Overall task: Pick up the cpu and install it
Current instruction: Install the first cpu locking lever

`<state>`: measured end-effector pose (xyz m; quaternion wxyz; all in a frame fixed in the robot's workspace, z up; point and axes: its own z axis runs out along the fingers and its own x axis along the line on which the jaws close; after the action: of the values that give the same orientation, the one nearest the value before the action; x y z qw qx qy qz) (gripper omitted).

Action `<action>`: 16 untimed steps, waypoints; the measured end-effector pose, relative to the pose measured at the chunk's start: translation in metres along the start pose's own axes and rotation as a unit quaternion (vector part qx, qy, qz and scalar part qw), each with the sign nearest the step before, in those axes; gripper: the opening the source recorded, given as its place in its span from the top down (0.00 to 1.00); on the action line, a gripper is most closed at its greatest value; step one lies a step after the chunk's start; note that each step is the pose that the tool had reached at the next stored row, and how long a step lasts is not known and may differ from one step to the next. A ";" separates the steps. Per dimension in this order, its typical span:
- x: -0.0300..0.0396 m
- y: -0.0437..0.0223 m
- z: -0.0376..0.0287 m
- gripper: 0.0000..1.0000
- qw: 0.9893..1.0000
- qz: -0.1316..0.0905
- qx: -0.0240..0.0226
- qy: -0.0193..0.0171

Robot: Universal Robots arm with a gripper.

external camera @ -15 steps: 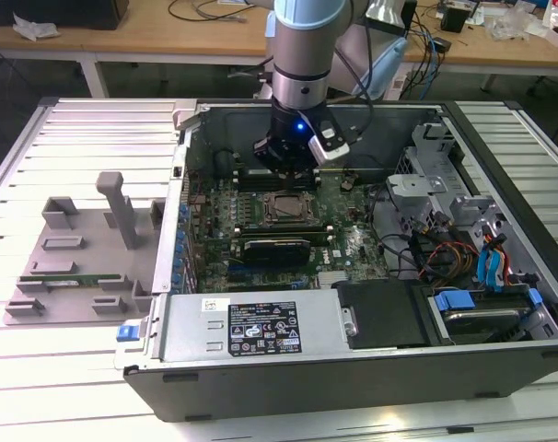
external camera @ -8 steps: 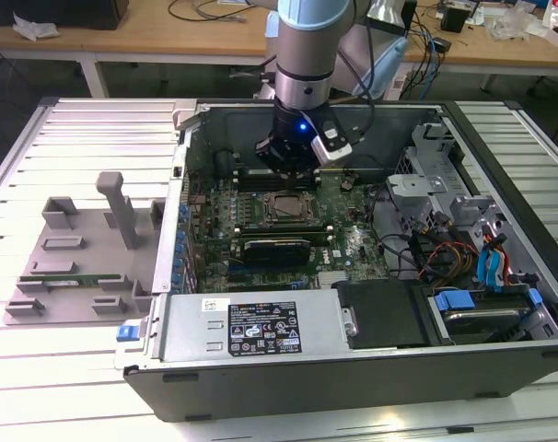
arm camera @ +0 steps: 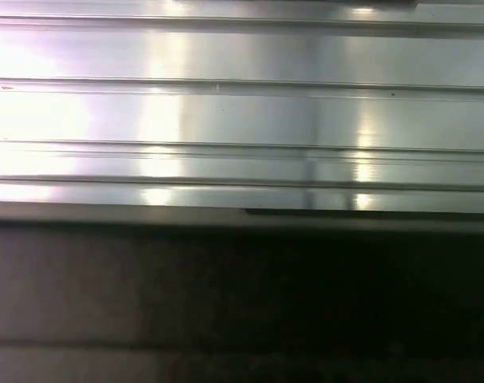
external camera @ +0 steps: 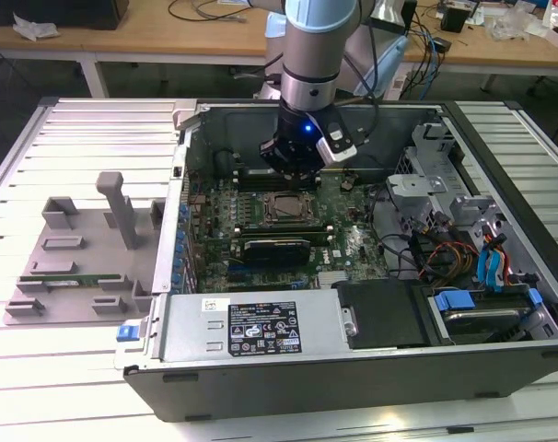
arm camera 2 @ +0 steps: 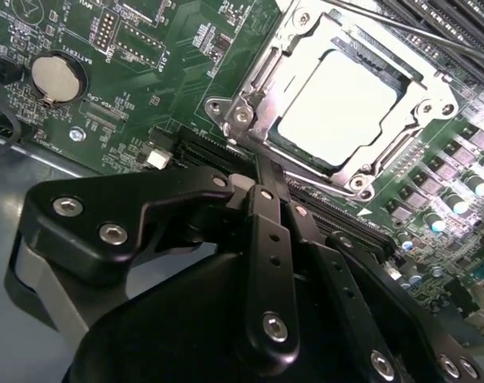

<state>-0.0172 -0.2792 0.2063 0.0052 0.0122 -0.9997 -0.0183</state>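
The cpu (arm camera 2: pixel 338 102) lies flat in its socket on the green motherboard (arm camera 2: pixel 162 48), its shiny silver top ringed by the metal socket frame (arm camera 2: pixel 242 112). In the exterior view the socket (external camera: pixel 287 207) sits mid-board inside the open computer case (external camera: pixel 371 368). My gripper (external camera: pixel 294 171) hangs just above and behind the socket. In the second wrist view my gripper (arm camera 2: pixel 267 171) is shut, its black fingers (arm camera 2: pixel 270 239) pressed together with nothing between them. Their tips are at the socket frame's edge, beside the cpu and not on it.
A long black graphics card (external camera: pixel 275 247) lies just in front of the socket. A power supply (external camera: pixel 261 327) fills the case's front. Drive cages and cables (external camera: pixel 463 267) crowd the exterior view's right. A grey plastic tray (external camera: pixel 76 262) lies on the ribbed table outside the case. A coin battery (arm camera 2: pixel 57 76) sits on the board.
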 end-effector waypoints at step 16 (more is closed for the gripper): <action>-0.0048 -0.0051 -0.0068 0.89 1.000 -0.001 0.007 0.003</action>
<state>-0.0122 -0.2845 0.2130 0.0082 0.0129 -0.9998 -0.0108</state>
